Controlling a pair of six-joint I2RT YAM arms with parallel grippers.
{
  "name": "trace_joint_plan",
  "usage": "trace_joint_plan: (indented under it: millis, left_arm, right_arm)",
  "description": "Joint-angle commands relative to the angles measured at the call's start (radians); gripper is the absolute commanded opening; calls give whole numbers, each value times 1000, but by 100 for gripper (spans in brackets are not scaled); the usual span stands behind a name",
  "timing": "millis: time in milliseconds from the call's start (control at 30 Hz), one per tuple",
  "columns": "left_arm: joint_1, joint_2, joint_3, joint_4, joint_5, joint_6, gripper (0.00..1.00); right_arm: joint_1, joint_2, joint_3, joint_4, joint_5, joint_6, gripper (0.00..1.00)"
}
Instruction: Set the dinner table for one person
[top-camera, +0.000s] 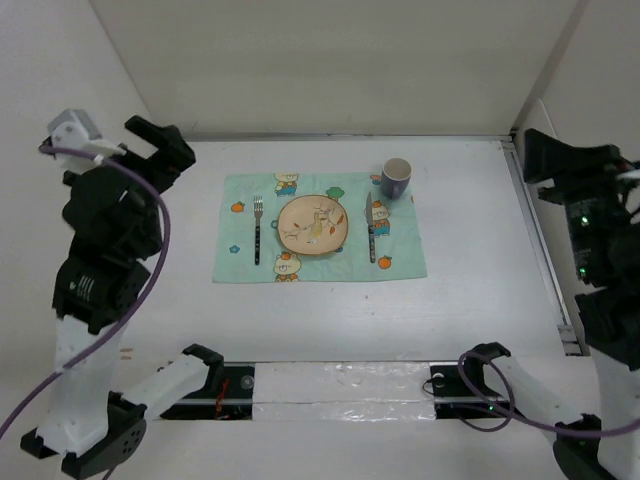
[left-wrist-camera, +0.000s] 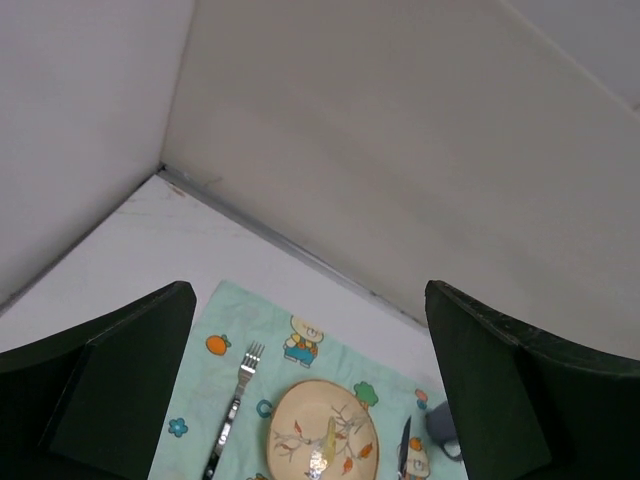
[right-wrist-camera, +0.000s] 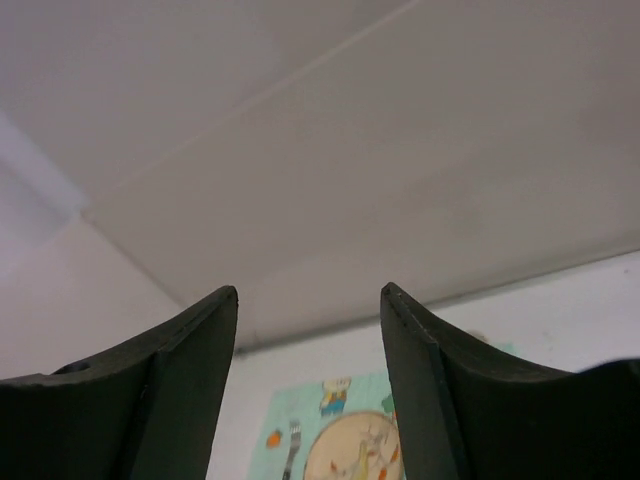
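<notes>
On the white dinner table (top-camera: 470, 310) lies a mint-green placemat (top-camera: 318, 241) with cartoon prints. On it sit a tan plate (top-camera: 312, 224), a fork (top-camera: 257, 228) to its left, a knife (top-camera: 370, 232) to its right and a dark blue mug (top-camera: 397, 178) at the mat's far right corner. The left wrist view shows the plate (left-wrist-camera: 320, 440), fork (left-wrist-camera: 232, 420), knife (left-wrist-camera: 404, 450) and mug (left-wrist-camera: 440, 428). My left gripper (top-camera: 150, 140) is raised at the far left, open and empty. My right gripper (top-camera: 535, 155) is raised at the far right, open and empty.
White walls enclose the table on the left, back and right. A metal rail (top-camera: 540, 240) runs along the table's right edge. A strip with clear tape (top-camera: 340, 385) lies between the arm bases at the near edge.
</notes>
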Motion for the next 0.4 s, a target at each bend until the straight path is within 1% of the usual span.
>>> trace_joint_plan:
  millis: [0,33,67,100,167,200,300,367]
  left_arm:
    - [0,-149,-101,122,-94,80,99]
    - [0,-149,-101,123,-94,81,99]
    - [0,-167,-158,130,-89,82,99]
    - [0,-187,-181,133,-82,84,99]
    - [0,-186,-222,105,-81,44,99]
    - [0,-183,-233,76,-78,30,99]
    - [0,-183,-261,63,-74,16,99]
    - [0,-177,-252,60,-72,19,99]
  right_arm:
    - [-23,-59,-114,93,263,32,67]
    - [-23,-64,-114,93,263,32,69]
    - [-23,-64,-131,96,263,33,70]
    - [-23,-61,-155,82,251,36,71]
    - [-32,-38,-175,52,242,61,75]
    - [-32,-30,-188,17,231,68,76]
    - [-32,-13,-202,-30,216,88,79]
    - [-41,-15,-200,-42,219,90,83]
